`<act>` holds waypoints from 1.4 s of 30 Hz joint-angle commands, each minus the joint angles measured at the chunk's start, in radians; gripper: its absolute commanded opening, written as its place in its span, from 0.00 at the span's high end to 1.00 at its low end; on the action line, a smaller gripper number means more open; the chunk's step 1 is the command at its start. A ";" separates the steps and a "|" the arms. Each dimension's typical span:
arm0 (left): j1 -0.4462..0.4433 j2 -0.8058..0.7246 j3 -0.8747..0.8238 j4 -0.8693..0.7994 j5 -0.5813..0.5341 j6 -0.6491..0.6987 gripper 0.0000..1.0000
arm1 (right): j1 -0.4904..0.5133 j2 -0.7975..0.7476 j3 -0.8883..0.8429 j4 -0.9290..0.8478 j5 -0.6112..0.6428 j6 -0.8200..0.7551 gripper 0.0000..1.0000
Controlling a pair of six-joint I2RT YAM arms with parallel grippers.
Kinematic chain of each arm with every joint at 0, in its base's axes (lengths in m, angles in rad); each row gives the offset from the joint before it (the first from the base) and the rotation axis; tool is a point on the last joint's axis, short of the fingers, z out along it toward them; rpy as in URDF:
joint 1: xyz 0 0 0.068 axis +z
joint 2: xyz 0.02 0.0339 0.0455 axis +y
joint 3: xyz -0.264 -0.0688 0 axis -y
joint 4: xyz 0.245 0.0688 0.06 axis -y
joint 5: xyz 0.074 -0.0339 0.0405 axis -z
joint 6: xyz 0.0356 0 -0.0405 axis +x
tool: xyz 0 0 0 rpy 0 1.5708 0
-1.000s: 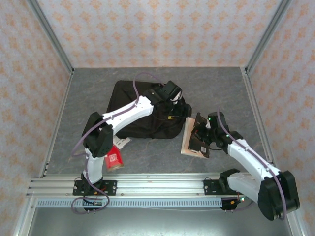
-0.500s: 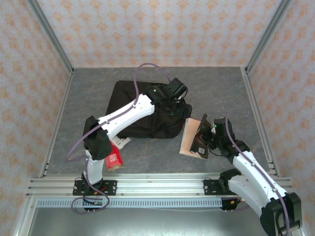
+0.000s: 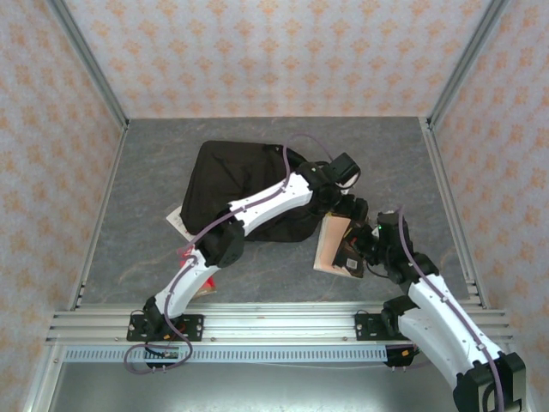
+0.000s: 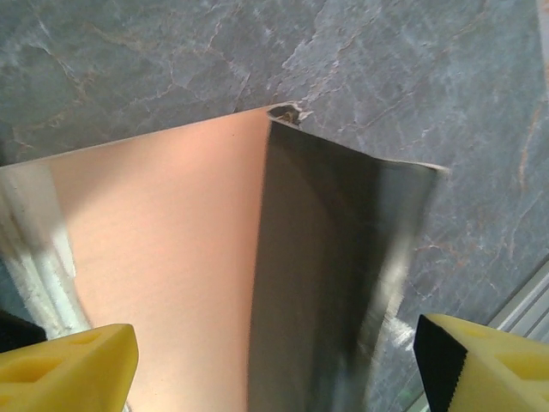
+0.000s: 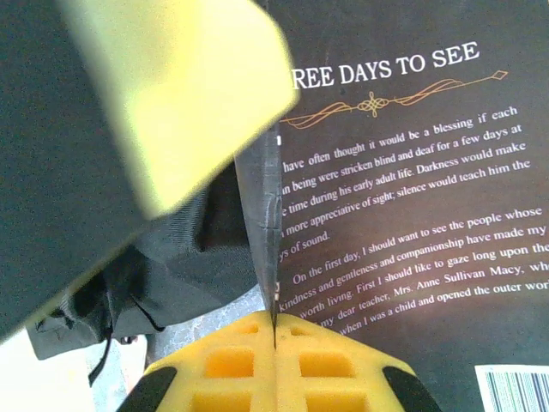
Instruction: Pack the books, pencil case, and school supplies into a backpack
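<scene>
the backpack (image 3: 232,184) lies flat, mid-table and a little left; its mouth is hidden, so what is inside cannot be told. a pale flat thing (image 3: 176,219) pokes out at its near left edge.

the orange book (image 3: 329,245) and the black book (image 3: 351,260) sit together just beside the backpack's near right corner. from the left wrist the orange book (image 4: 154,257) and the black book (image 4: 334,257) meet along a ridge, like a tent, with one corner slightly frayed.

bare table (image 3: 171,146) shows behind the backpack, to its left, and to the right of the books. a narrower strip runs between the backpack and the near rail (image 3: 274,322).

the left arm stretches long from its near-left base, slanting over the backpack's near edge. the left gripper (image 3: 343,206) points down over the books. in its own view the left gripper (image 4: 274,373) is spread wide, fingers (image 4: 69,369) either side of the ridge, gripping nothing.

the right arm bends in from its near-right base toward the far left. the right gripper (image 3: 358,245) is at the black book. in its own view the right gripper (image 5: 274,360) is clenched on the thin left edge of the black book (image 5: 412,215), whose cover of white text faces the camera. backpack (image 5: 171,257) fabric lies past that edge.
</scene>
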 commanded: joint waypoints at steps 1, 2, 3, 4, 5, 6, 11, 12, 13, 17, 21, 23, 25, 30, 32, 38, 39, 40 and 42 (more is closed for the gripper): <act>0.003 0.029 0.051 0.034 0.060 -0.039 0.15 | -0.008 -0.011 -0.017 -0.011 0.028 0.018 1.00; 0.004 0.041 0.059 0.043 0.075 -0.043 0.16 | -0.008 -0.007 -0.017 -0.004 0.024 0.019 1.00; 0.004 0.053 0.068 0.051 0.086 -0.047 0.16 | -0.009 -0.002 -0.017 0.001 0.018 0.022 1.00; 0.003 0.063 0.076 0.055 0.101 -0.051 0.16 | -0.009 0.006 -0.019 0.008 0.014 0.024 1.00; 0.003 0.071 0.082 0.065 0.118 -0.056 0.17 | -0.009 0.012 -0.019 0.018 0.007 0.027 1.00; 0.004 0.078 0.085 0.073 0.130 -0.061 0.17 | -0.009 0.020 -0.019 0.026 0.004 0.030 1.00; 0.014 0.108 0.084 0.116 0.188 -0.092 0.34 | -0.009 0.064 -0.007 0.063 0.000 0.026 1.00; 0.017 0.114 0.076 0.133 0.207 -0.104 0.40 | -0.008 0.073 -0.003 0.071 0.000 0.026 1.00; 0.021 0.120 0.073 0.143 0.219 -0.111 0.44 | -0.009 0.080 0.002 0.073 0.001 0.026 1.00; 0.039 0.133 0.073 0.150 0.236 -0.110 0.67 | -0.009 0.111 0.034 0.070 0.003 0.017 1.00; 0.063 0.128 0.060 0.164 0.249 -0.109 0.91 | -0.008 0.121 0.088 -0.003 0.020 -0.022 0.84; 0.074 0.126 0.050 0.175 0.264 -0.112 0.99 | -0.009 0.109 0.120 -0.053 0.023 -0.043 0.63; 0.083 0.118 0.037 0.187 0.276 -0.113 1.00 | -0.009 0.084 0.158 -0.117 0.036 -0.069 0.44; 0.094 0.063 -0.021 0.235 0.290 -0.116 1.00 | -0.009 -0.052 0.236 -0.322 0.266 -0.065 0.31; 0.094 0.033 -0.050 0.250 0.293 -0.109 1.00 | -0.008 -0.117 0.246 -0.385 0.388 -0.045 0.28; 0.099 -0.087 -0.201 0.355 0.331 -0.106 1.00 | -0.044 -0.106 0.191 -0.374 0.501 0.001 0.17; 0.100 -0.108 -0.226 0.373 0.336 -0.109 1.00 | -0.064 -0.094 0.168 -0.339 0.478 0.015 0.17; 0.101 -0.126 -0.245 0.387 0.339 -0.109 1.00 | -0.087 -0.088 0.144 -0.301 0.453 0.025 0.16; 0.102 -0.161 -0.279 0.410 0.345 -0.104 1.00 | -0.157 -0.074 0.084 -0.207 0.368 0.058 0.13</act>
